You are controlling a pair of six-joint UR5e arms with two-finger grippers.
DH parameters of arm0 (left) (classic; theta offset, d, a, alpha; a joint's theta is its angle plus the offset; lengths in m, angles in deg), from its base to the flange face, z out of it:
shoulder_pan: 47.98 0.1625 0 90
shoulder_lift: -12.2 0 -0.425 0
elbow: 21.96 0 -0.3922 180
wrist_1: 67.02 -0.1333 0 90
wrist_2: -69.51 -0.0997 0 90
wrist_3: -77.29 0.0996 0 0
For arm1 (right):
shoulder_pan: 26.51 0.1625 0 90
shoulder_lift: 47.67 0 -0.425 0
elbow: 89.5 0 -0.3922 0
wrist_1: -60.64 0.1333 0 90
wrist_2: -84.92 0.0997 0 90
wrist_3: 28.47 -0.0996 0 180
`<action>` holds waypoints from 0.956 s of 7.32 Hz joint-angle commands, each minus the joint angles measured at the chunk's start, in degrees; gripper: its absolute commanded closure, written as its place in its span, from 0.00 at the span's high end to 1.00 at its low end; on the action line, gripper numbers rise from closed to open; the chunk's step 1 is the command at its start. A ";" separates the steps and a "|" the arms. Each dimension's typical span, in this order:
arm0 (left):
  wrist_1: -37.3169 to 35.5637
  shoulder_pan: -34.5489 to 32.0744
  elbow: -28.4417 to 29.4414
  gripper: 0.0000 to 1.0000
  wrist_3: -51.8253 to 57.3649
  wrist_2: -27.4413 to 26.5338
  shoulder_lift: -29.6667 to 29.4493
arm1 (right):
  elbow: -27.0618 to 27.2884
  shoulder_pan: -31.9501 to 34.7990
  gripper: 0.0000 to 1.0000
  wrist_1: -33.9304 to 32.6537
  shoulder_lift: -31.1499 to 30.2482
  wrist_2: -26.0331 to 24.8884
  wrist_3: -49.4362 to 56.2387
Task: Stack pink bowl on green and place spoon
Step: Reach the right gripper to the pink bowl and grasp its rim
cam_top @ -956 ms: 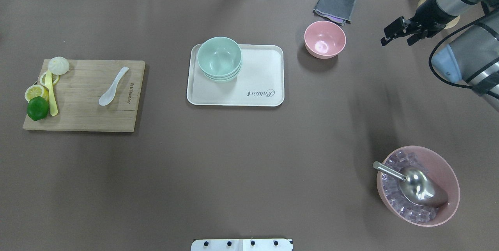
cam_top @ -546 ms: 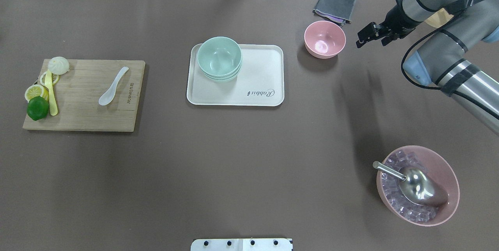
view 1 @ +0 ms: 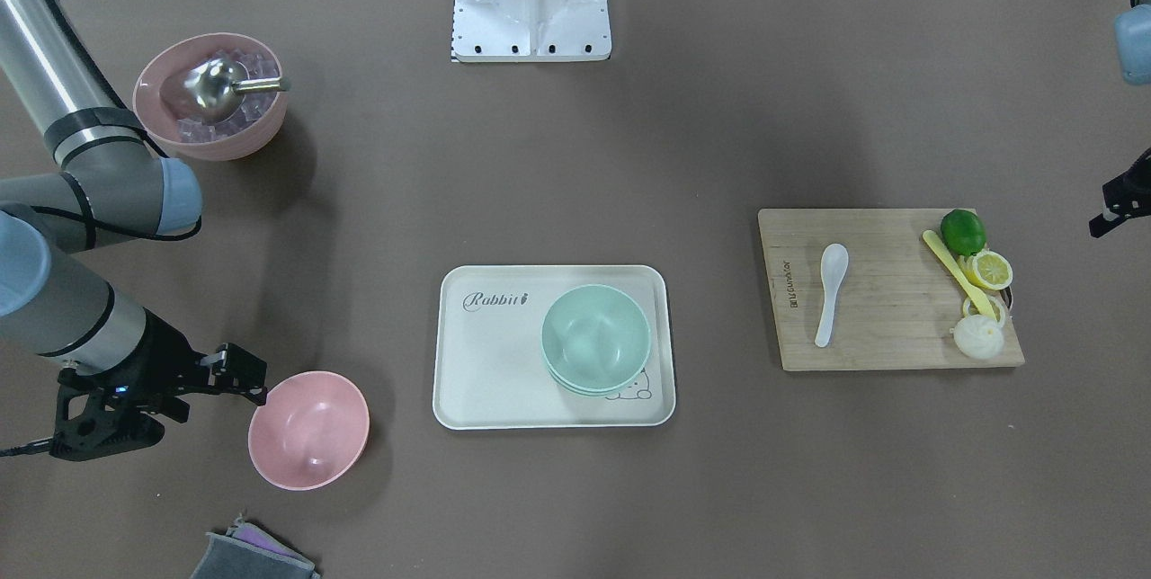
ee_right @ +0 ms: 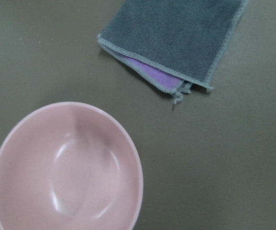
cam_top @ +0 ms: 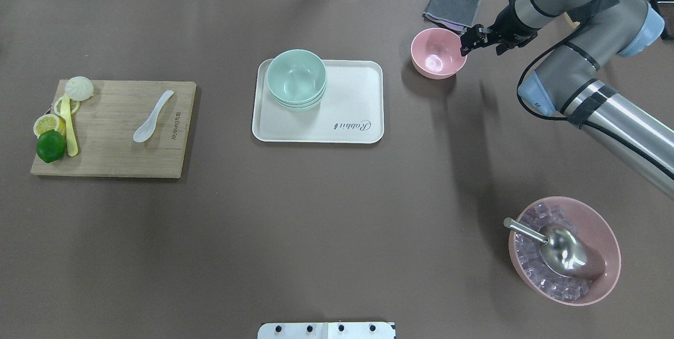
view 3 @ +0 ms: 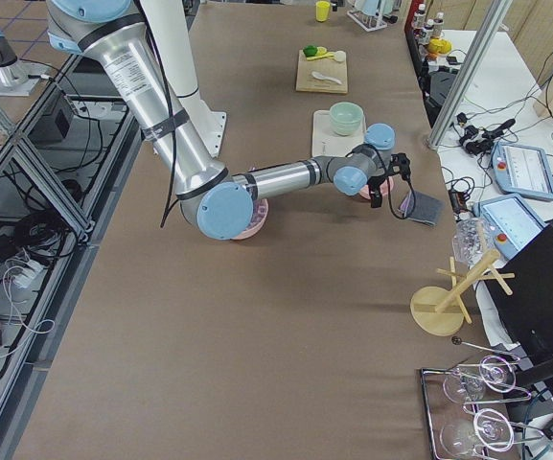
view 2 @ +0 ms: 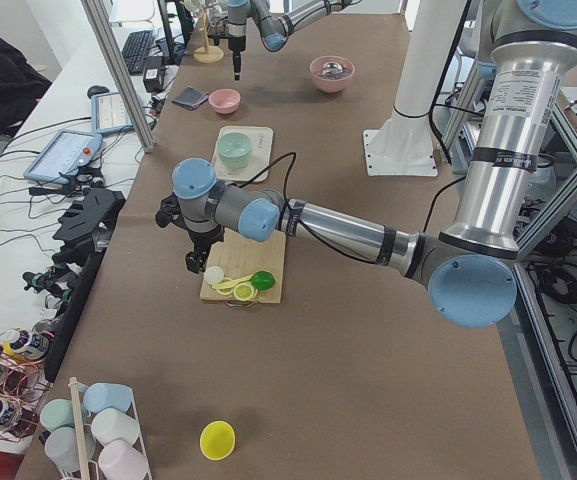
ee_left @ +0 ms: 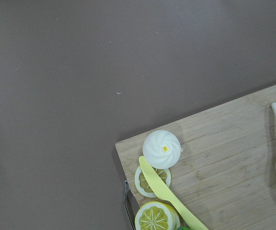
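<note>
**A:** Where is the pink bowl at this moment?

**B:** The small round pink bowl (cam_top: 438, 53) stands upright and empty on the brown table (cam_top: 316, 223), between the cream rectangular tray (cam_top: 353, 99) and the folded grey cloth (cam_top: 452, 7). It is not yet stacked.

**A:** And the green ones?

**B:** The stack of pale green bowls (cam_top: 296, 78) sits in one corner of the tray, well apart from the pink bowl.

**A:** What about the right gripper?

**B:** The right gripper (cam_top: 482, 44) hangs just beside the pink bowl's rim, on the side away from the tray. Its two fingers stand apart and hold nothing. Whether one finger touches the rim, I cannot tell. The right wrist view looks down on the bowl and on the cloth beside it.

**A:** The spoon?

**B:** The white soup spoon (cam_top: 152, 117) lies near the middle of the wooden cutting board (cam_top: 121, 157), on the far side of the tray from the pink bowl. At the board's outer end are a white steamed bun (cam_top: 79, 88), lemon slices (cam_top: 48, 124), a yellow knife (cam_top: 68, 128) and a green lime (cam_top: 51, 146).

**A:** And the left gripper?

**B:** The left gripper (view 2: 195, 258) hovers over that outer end, near the bun. Whether its fingers are apart or together I cannot tell — no view shows them clearly.

**A:** Anything more?

**B:** A large pink bowl (cam_top: 613, 255) holds ice cubes (cam_top: 532, 270) and a metal scoop (cam_top: 568, 255) — it is on the robot's right, near its base.
</note>
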 commanded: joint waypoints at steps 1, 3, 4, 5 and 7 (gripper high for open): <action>0.01 0.00 0.16 0.98 -0.01 0.00 -0.16 | -4.15 -1.42 0.98 4.45 1.19 -1.19 -2.48; 0.01 0.00 0.25 0.98 -0.01 0.00 -0.16 | -4.17 -1.94 0.14 4.55 1.19 -1.10 -8.71; 0.01 0.00 0.16 0.98 -0.10 0.00 -0.16 | -4.17 -1.95 0.00 4.55 1.19 -1.10 -8.64; -0.08 0.00 0.34 0.98 -0.10 0.00 -0.16 | -4.17 -1.95 0.00 4.55 1.19 -1.10 -8.99; -0.08 0.00 0.25 0.98 -1.40 0.09 -0.68 | -4.08 -0.73 0.00 4.11 2.24 -0.22 -11.08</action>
